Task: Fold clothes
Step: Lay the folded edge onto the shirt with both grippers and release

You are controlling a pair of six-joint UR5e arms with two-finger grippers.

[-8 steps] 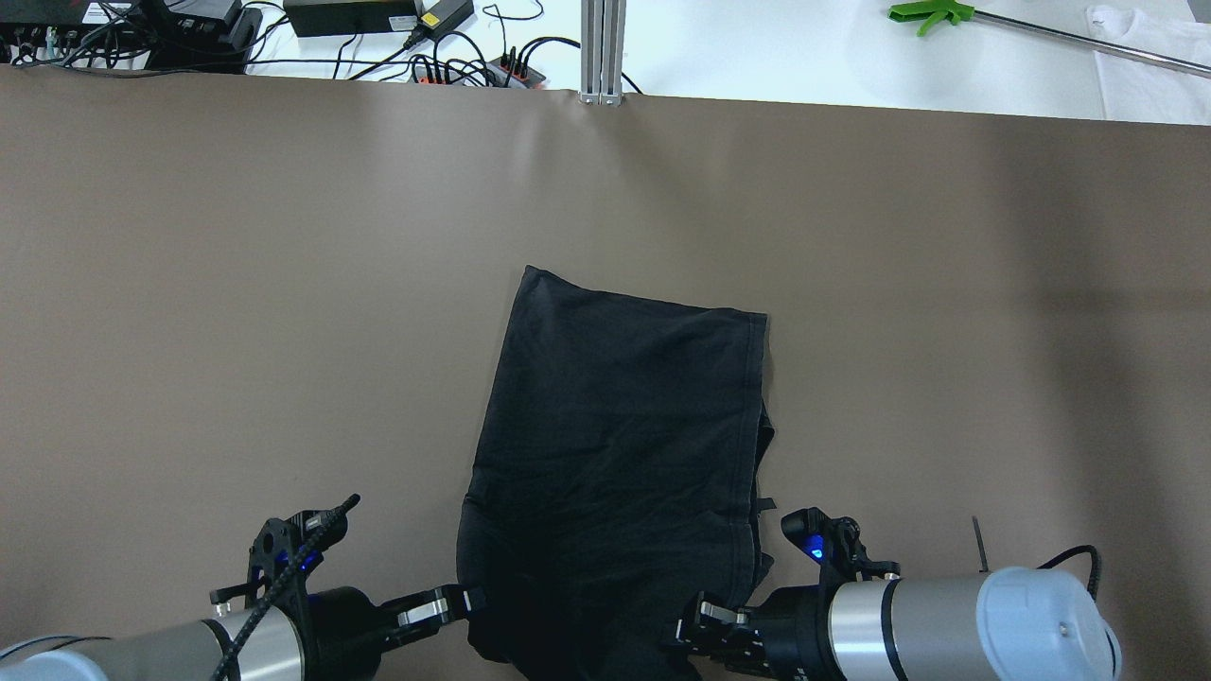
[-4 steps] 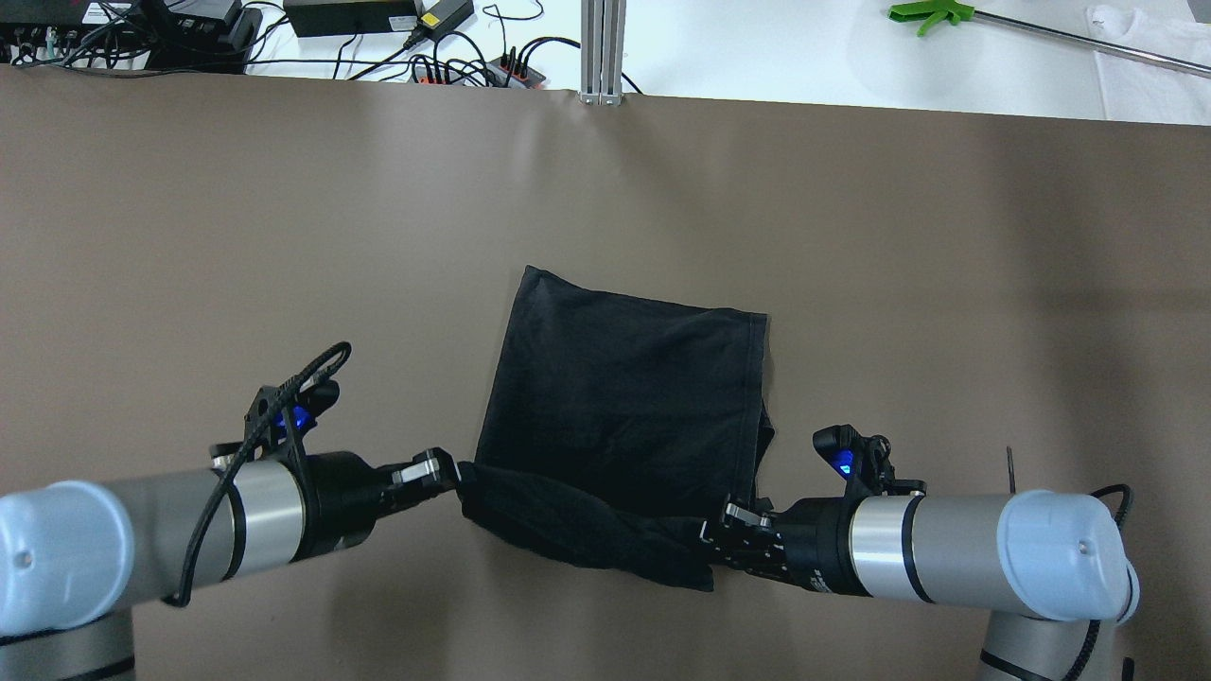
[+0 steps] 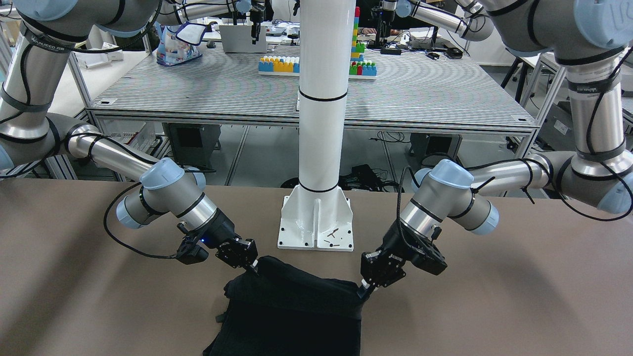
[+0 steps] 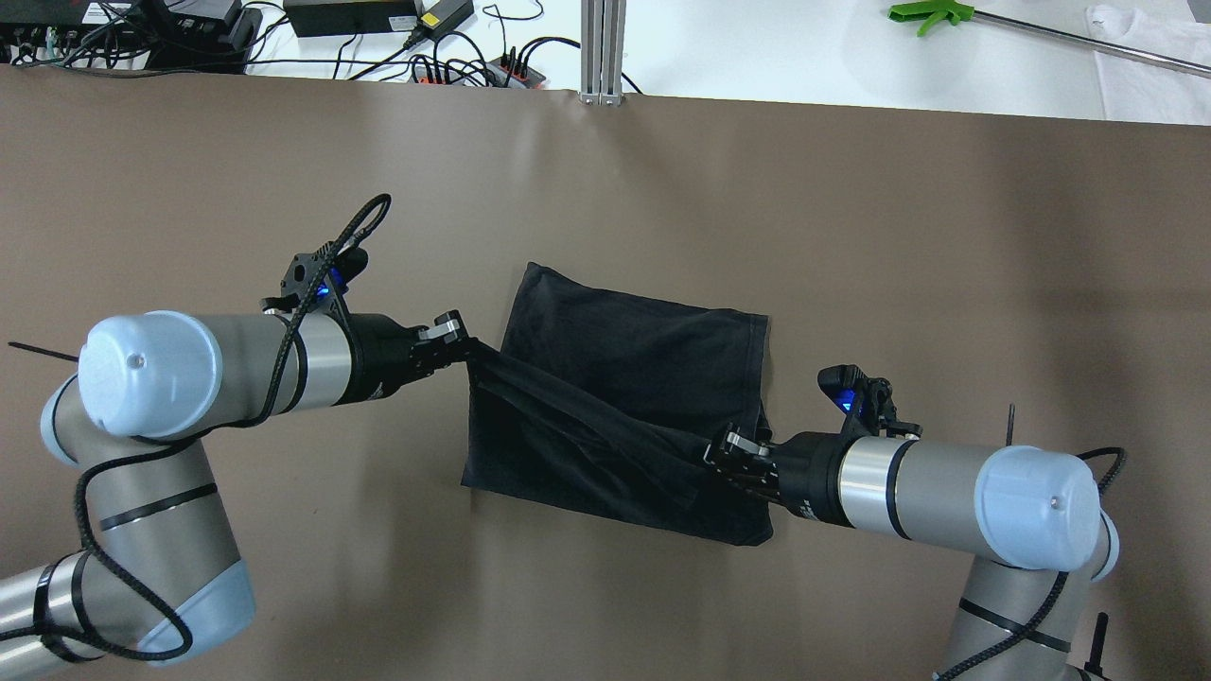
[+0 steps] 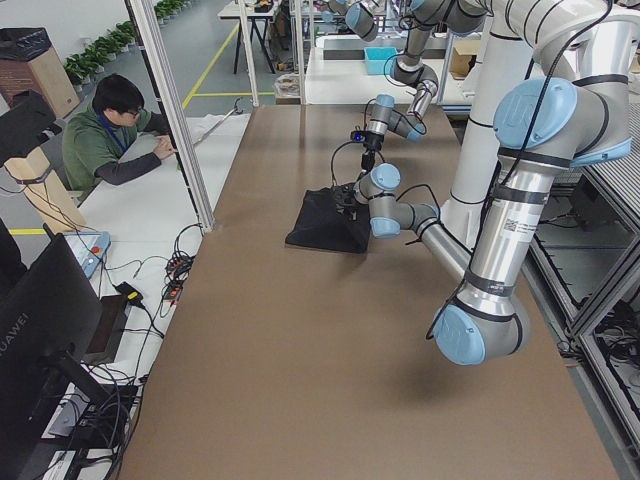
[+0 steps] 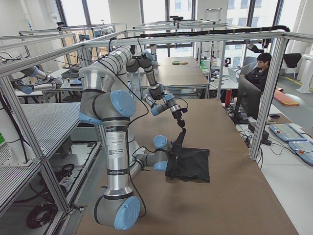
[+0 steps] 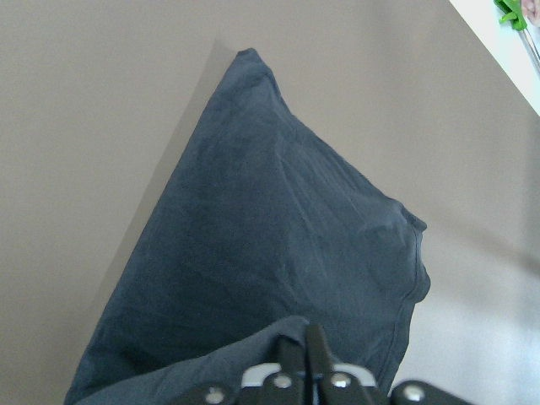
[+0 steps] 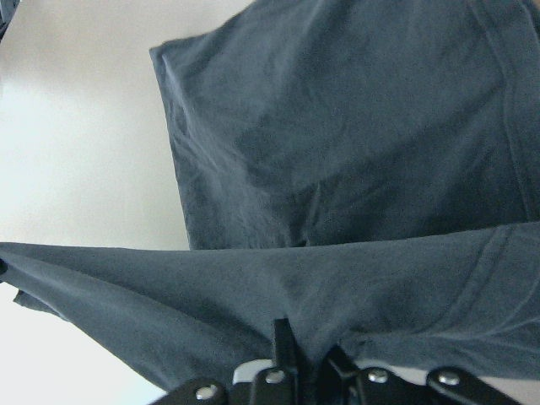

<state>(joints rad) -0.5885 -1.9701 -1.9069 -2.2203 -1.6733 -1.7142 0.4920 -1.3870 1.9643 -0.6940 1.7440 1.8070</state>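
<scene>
The clothes (image 4: 634,364) are one black fabric piece lying mid-table on the brown surface. Its near edge is lifted and stretched as a taut band between my two grippers, over the flat part. My left gripper (image 4: 469,346) is shut on the left corner of that edge, and my right gripper (image 4: 713,453) is shut on the right corner. In the left wrist view the closed fingers (image 7: 316,350) pinch the fabric (image 7: 270,228). The right wrist view shows the same pinch, with the hem (image 8: 354,287) held above the flat layer. Seen from the front, the clothes (image 3: 292,311) hang between the left gripper (image 3: 367,289) and the right gripper (image 3: 253,267).
A white pillar (image 3: 321,123) on its base plate (image 3: 316,230) stands just behind the clothes. Cables and power strips (image 4: 454,66), an aluminium post (image 4: 602,47), a green tool (image 4: 932,13) and a white cloth (image 4: 1149,57) lie beyond the far edge. A person (image 5: 110,140) sits beside the table.
Both grippers have carried the near edge of the clothes away from the robot and over the flat part. The left has gone farther than the right, so the lifted edge runs diagonally.
</scene>
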